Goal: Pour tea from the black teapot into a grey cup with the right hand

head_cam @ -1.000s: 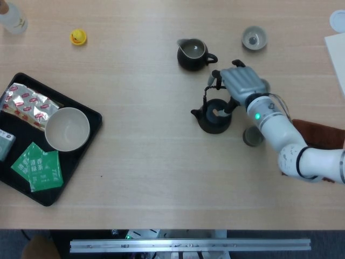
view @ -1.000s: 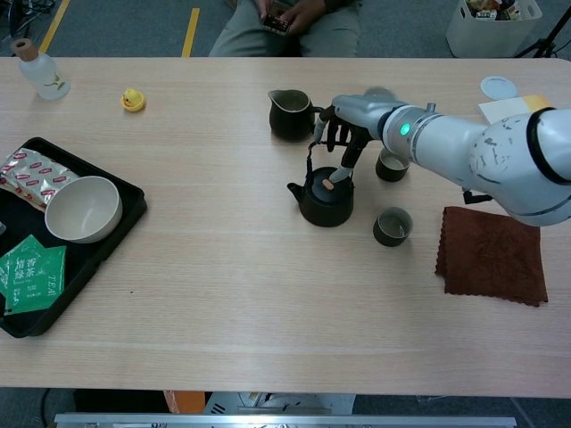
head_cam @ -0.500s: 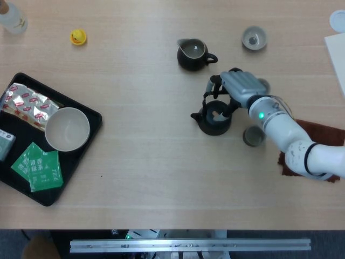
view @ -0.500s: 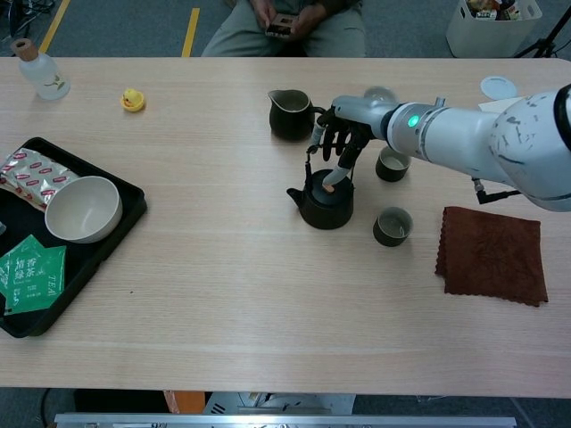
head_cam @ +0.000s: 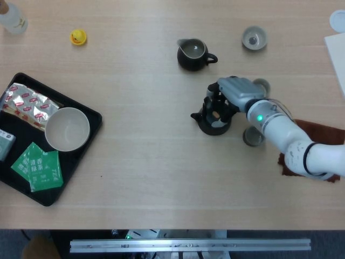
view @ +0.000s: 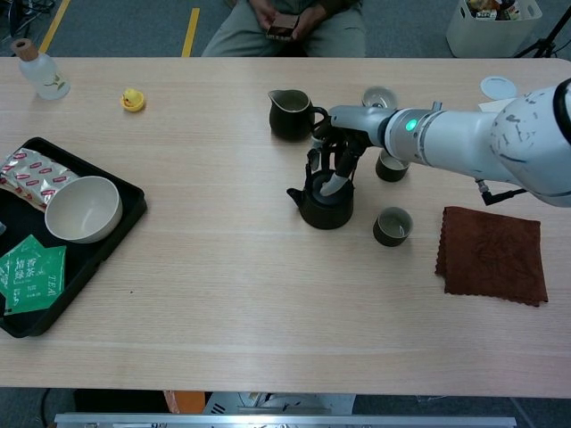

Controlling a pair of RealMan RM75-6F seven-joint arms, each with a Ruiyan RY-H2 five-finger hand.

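Note:
The black teapot (head_cam: 211, 123) (view: 323, 201) stands on the table, spout pointing left. My right hand (head_cam: 233, 93) (view: 343, 143) reaches over it from the right, and its fingers curl around the upright wire handle above the lid. One grey cup (head_cam: 252, 136) (view: 393, 226) sits just right of the pot. A second grey cup (view: 390, 166) stands behind my forearm, mostly hidden in the head view. A third grey cup (head_cam: 254, 39) (view: 378, 96) is farther back. My left hand shows in neither view.
A black pitcher (head_cam: 193, 54) (view: 287, 113) stands close behind the teapot. A brown cloth (view: 492, 252) lies at the right. At the left, a black tray (head_cam: 95, 116) holds a white bowl (head_cam: 67, 129) and tea packets. A yellow duck (head_cam: 78, 36) sits far back left.
My right hand has shifted a little over the teapot and its fingers have closed in around the handle. The teapot stays where it was on the table.

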